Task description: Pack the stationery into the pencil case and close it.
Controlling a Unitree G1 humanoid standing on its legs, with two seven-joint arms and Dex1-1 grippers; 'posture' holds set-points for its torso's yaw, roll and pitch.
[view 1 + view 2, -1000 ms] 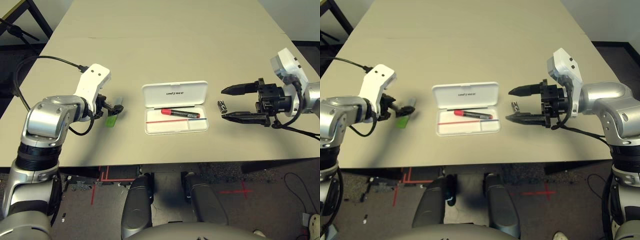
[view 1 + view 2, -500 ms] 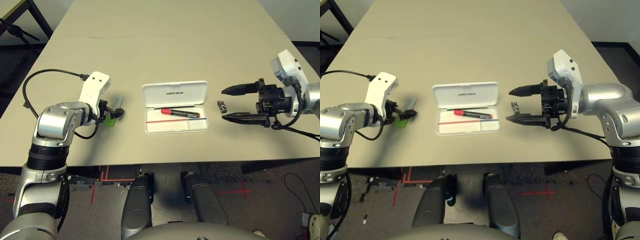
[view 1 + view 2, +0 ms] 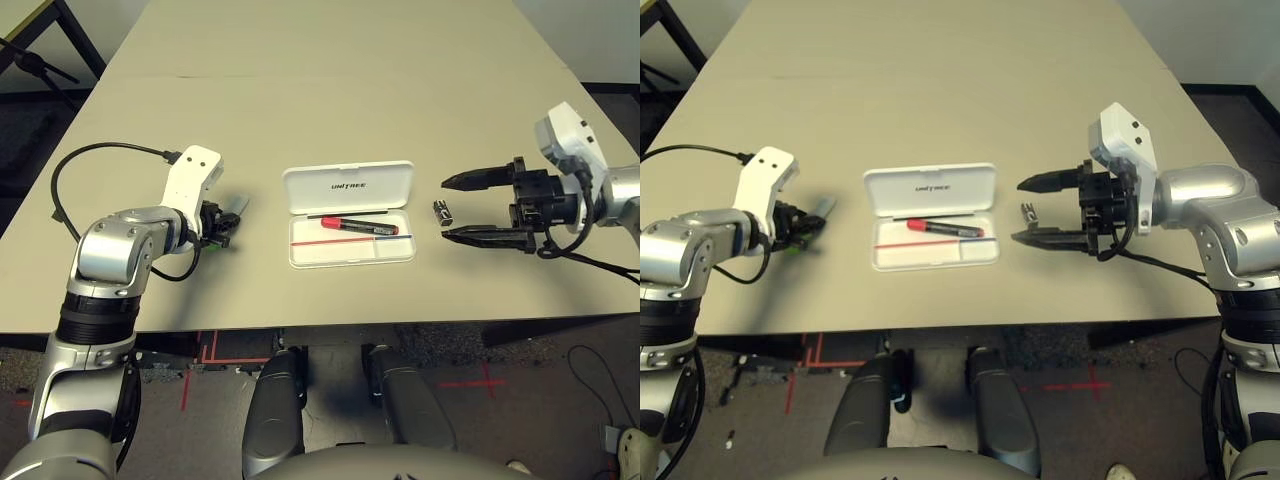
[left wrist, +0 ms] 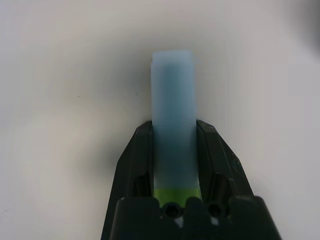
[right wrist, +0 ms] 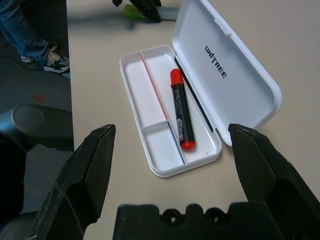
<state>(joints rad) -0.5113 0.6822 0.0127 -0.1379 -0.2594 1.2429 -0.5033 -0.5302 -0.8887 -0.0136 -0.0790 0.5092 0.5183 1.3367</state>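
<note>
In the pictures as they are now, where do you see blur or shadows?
Left wrist view: the stick has soft edges, a dim shadow beside it. Right wrist view: the pencil case is sharp, the far edge blurred. Left eye view: the left claw shades the table.

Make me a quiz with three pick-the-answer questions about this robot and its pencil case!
1. Where is the red marker?
A. inside the pencil case
B. on the floor
C. in the right gripper

2. What colour is the case?
A. blue
B. white
C. black

3. What is the left gripper doing?
A. pressing the lid down
B. hanging wide open above the case
C. closing on the translucent stick

Answers: 1 A, the marker lies in the open case's tray. 2 B, lid and tray are both white. 3 C, in the left wrist view both fingers press against the stick's sides.
</note>
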